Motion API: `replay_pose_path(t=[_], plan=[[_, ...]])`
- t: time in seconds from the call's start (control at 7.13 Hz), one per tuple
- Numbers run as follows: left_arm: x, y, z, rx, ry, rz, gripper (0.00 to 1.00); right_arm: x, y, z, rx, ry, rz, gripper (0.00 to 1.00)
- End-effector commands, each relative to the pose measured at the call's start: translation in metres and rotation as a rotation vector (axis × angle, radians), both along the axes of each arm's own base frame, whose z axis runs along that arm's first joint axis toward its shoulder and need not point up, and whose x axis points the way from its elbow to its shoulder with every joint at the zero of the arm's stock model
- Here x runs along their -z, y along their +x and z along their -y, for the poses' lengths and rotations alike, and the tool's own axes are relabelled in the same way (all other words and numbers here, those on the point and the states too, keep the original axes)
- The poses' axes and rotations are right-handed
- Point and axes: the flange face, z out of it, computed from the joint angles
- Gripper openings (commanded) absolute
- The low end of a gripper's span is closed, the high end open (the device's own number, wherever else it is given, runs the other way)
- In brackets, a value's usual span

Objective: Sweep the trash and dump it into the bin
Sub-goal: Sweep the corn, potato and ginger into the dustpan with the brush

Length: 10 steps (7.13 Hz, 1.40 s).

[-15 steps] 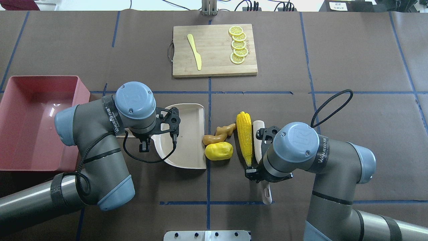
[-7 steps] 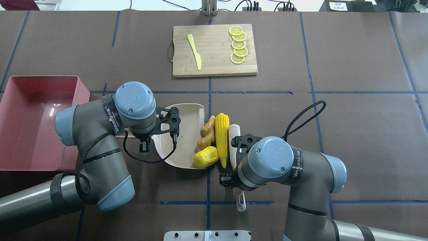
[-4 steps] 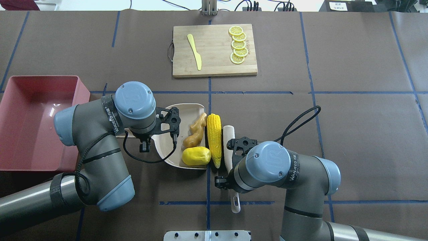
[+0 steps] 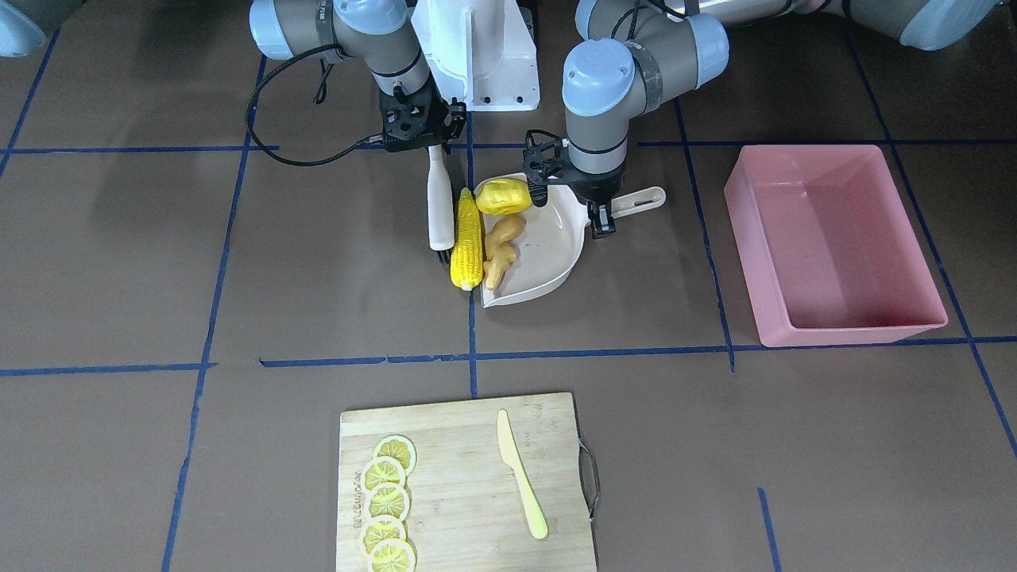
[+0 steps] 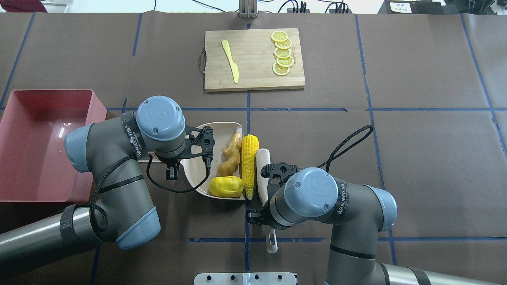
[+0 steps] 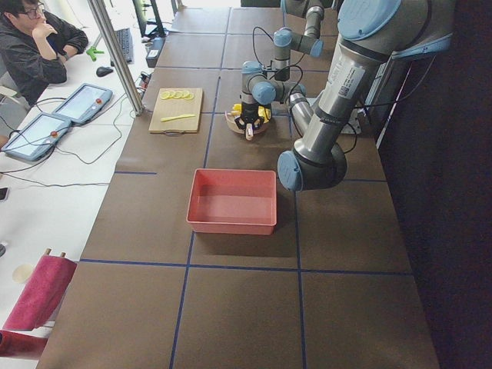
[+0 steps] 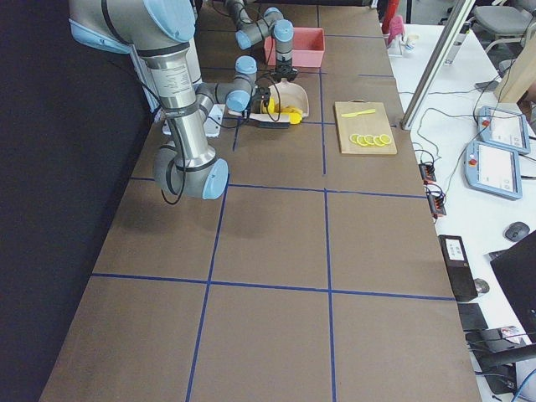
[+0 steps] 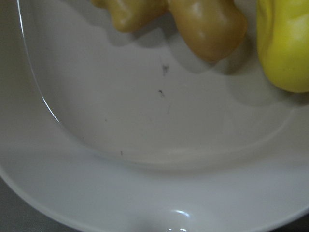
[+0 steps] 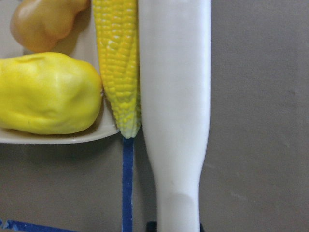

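Observation:
The beige dustpan (image 5: 214, 136) lies at mid-table, its mouth facing right. The tan ginger root (image 5: 231, 158) and the yellow lump (image 5: 226, 187) lie inside it, also seen in the left wrist view (image 8: 193, 19) (image 8: 285, 43). The corn cob (image 5: 249, 166) lies along the pan's open lip, pressed by the white sweeper (image 5: 262, 174) (image 9: 176, 96). My right gripper (image 4: 433, 149) is shut on the sweeper's handle. My left gripper (image 4: 601, 213) is shut on the dustpan's handle (image 4: 639, 202). The pink bin (image 5: 35, 142) stands at the left, with nothing showing inside it.
A wooden cutting board (image 5: 253, 75) with lemon slices (image 5: 282, 53) and a pale yellow knife (image 5: 230, 61) lies at the far middle. A metal plate (image 5: 245, 278) sits at the near edge. An operator (image 6: 34, 42) sits beyond the table.
My right arm has moved left with the sweeper, pushing the trash. The ginger and the lump slid into the dustpan and the corn reached its lip. The left arm stayed still.

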Motion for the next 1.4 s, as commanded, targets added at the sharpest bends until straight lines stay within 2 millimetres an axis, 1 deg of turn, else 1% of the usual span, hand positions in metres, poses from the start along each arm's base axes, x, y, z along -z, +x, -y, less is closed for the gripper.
replay_pose_path(t=[0.0, 0.14, 0.42, 0.56, 0.98, 1.12, 1.26], plan=[[0.0, 0.001, 0.0, 0.0, 0.0, 0.0, 0.0, 0.001, -0.007, 0.0, 0.002, 0.016, 0.054, 0.0], [-0.001, 0.001, 0.0, 0.0, -0.001, 0.001, 0.0, -0.011, -0.02, 0.003, 0.002, 0.021, 0.079, 0.0], [-0.001, 0.001, 0.0, -0.001, -0.003, 0.002, 0.0, -0.004, -0.02, 0.002, -0.006, 0.01, 0.105, 0.0], [-0.001, 0.002, -0.001, -0.004, -0.003, 0.002, 0.0, 0.002, -0.023, 0.002, -0.006, 0.008, 0.111, 0.0], [-0.001, 0.005, -0.005, -0.009, -0.003, 0.003, 0.0, 0.004, -0.025, -0.002, -0.002, 0.01, 0.116, 0.0], [0.0, 0.005, -0.005, -0.009, -0.002, 0.001, 0.0, 0.015, -0.029, -0.004, -0.006, 0.019, 0.13, 0.0], [-0.001, 0.005, -0.005, -0.009, -0.003, 0.003, 0.0, 0.019, -0.031, -0.006, -0.014, 0.026, 0.134, 0.0]])
